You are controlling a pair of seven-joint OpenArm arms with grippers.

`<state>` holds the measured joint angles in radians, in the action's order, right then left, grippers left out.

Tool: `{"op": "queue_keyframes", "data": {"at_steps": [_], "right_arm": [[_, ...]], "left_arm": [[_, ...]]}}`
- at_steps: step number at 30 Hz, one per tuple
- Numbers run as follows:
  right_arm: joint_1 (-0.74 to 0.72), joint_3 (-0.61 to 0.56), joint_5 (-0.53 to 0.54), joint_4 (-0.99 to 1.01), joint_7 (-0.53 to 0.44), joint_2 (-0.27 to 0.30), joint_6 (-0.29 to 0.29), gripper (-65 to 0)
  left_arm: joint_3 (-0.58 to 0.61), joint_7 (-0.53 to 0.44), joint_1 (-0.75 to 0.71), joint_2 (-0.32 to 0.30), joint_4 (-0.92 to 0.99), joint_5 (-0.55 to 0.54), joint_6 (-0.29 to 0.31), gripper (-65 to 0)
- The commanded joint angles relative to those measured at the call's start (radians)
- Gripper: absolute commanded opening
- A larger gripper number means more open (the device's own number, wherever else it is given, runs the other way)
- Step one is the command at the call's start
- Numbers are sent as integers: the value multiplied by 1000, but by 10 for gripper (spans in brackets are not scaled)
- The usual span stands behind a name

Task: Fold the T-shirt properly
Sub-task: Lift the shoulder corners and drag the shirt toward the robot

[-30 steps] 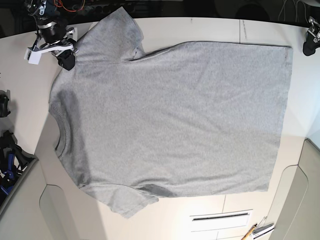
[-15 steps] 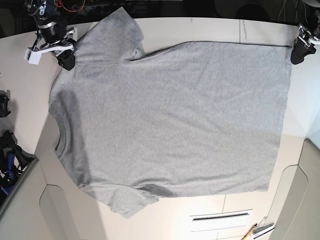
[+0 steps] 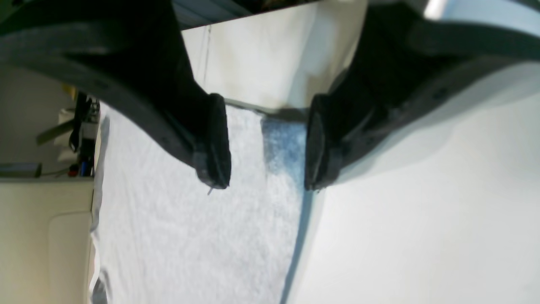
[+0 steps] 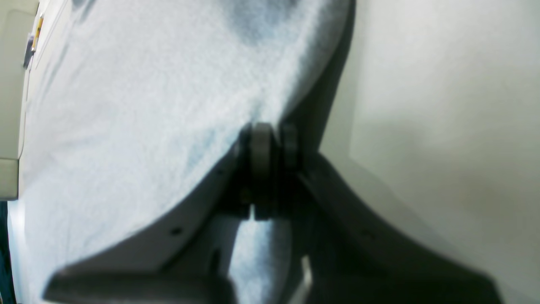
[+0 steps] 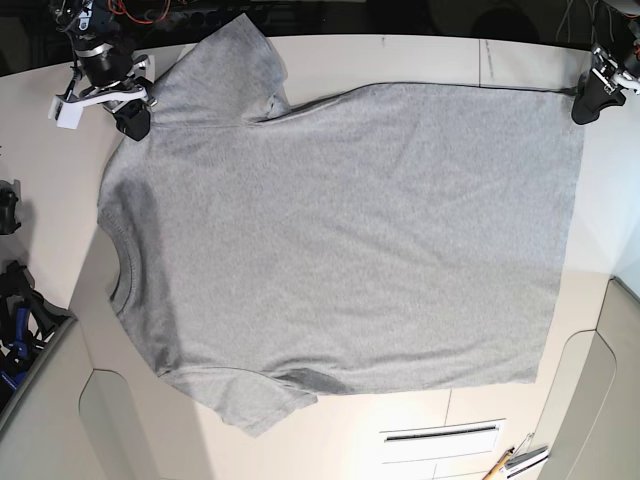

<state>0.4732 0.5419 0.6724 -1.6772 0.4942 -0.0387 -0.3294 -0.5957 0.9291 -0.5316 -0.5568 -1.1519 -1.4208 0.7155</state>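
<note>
The right jaws [image 4: 270, 143] were pressed shut on a pinch of the T-shirt [image 5: 340, 240] at its shoulder edge, beside the upper sleeve. The left jaws [image 3: 265, 152] were held about half open with nothing between them, poised over the hem corner. The T-shirt — heather-grey, plain side up — was spread flat across the pale worktop [image 5: 420, 60], neck toward the right arm, hem toward the left. Both arms were reaching in from the worktop's far corners, fingers [image 3: 215, 143] pointed down.
</note>
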Motion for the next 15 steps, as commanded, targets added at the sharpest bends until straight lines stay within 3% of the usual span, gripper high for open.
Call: {"op": "queue_keyframes", "data": {"at_steps": [1, 15], "right_arm": [[3, 2, 16, -15, -19, 6, -15, -650], [3, 2, 16, -15, -19, 6, -15, -650]], "left_arm": [[8, 55, -11, -9, -11, 59, -23, -323], [42, 34, -3, -9, -82, 60, -23, -324]]}}
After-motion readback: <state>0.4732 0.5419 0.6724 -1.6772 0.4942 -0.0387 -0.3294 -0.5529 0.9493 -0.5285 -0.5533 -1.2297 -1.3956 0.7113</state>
